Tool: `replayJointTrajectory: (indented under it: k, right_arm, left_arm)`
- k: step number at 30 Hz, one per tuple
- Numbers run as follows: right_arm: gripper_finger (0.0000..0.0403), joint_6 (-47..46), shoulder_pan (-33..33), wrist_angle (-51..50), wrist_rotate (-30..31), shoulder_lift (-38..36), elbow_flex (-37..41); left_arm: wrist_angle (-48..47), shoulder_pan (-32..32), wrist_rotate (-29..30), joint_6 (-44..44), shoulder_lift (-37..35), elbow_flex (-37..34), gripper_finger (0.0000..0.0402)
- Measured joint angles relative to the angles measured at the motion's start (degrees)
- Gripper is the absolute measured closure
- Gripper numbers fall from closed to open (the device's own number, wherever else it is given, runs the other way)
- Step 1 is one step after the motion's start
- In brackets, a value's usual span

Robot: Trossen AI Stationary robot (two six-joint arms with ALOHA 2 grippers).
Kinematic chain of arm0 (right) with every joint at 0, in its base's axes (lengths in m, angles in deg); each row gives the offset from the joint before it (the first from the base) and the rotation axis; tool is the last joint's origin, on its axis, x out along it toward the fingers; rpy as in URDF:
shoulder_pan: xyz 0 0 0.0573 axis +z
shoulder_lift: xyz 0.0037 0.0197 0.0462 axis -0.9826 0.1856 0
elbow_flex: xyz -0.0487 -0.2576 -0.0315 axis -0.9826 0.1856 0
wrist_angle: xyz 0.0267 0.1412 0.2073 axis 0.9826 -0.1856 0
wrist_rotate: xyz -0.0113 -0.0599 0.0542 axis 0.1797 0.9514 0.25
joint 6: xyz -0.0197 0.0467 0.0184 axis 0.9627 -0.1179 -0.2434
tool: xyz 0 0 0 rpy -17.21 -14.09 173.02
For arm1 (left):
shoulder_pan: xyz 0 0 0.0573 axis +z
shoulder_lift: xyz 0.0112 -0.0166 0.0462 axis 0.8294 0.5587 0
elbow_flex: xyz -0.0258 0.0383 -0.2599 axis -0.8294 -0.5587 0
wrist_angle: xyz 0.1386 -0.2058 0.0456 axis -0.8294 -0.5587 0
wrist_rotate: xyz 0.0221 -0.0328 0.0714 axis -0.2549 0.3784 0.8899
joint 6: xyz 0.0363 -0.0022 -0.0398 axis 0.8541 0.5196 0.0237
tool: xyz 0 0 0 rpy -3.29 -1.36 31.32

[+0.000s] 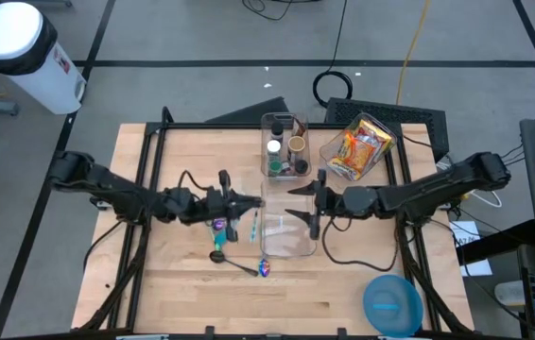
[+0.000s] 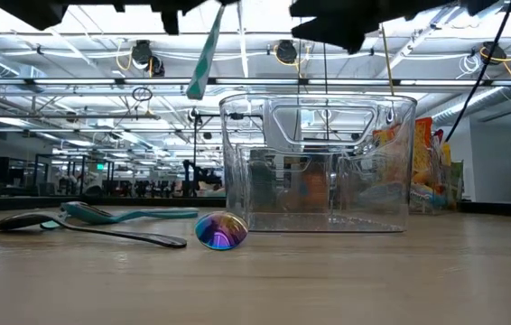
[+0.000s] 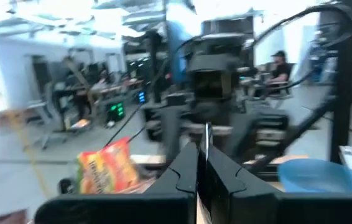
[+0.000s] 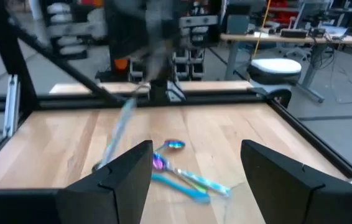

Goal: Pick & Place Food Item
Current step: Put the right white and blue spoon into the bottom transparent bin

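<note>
My left gripper (image 1: 249, 201) is raised above the table's middle, shut on a thin teal utensil (image 2: 203, 54) that dangles under it. The same utensil shows blurred in the right wrist view (image 4: 120, 127). Facing it from the right, my right gripper (image 1: 298, 202) hovers open over a clear plastic box (image 2: 319, 162) and holds nothing. Three spoons lie flat on the table left of the box: a dark one (image 2: 21, 219), a teal one (image 2: 134, 215) and an iridescent one (image 2: 220, 230). A bright snack bag (image 1: 357, 146) sits in a clear tub at the far right. My left gripper pinches the teal utensil's upper end (image 3: 206, 132) between its two fingers (image 3: 185, 171). The fingers lie about level and point toward the table's right. The utensil hangs below them, slanted, its wider lower end (image 2: 194, 87) clear of the table and beside the box.
A clear bin of small jars (image 1: 284, 146) stands at the far middle. A blue bowl (image 1: 392, 304) sits at the near right corner. A black frame runs round the table's edges (image 1: 154, 170). Bare wood lies along the near edge (image 1: 192, 307).
</note>
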Motion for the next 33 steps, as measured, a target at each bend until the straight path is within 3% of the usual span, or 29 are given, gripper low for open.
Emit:
replayJointTrajectory:
  k: [9, 16, 33]
  right_arm:
    - [0.0167, 0.96, -2.05, 21.69, -11.48, 10.35, 0.00]
    - [0.0176, 1.49, -2.84, 29.14, -11.87, 14.64, 0.00]
    - [0.0308, 0.20, -3.98, 31.31, -11.81, 15.62, 0.00]
  left_arm:
    - [4.18, -0.34, -0.17, 2.39, 4.45, 0.00, 0.0395]
    - [3.96, 0.82, -0.08, 0.47, 4.48, 0.02, 0.0389]
    - [3.84, 2.75, -3.07, -4.08, 4.46, 0.07, 0.0384]
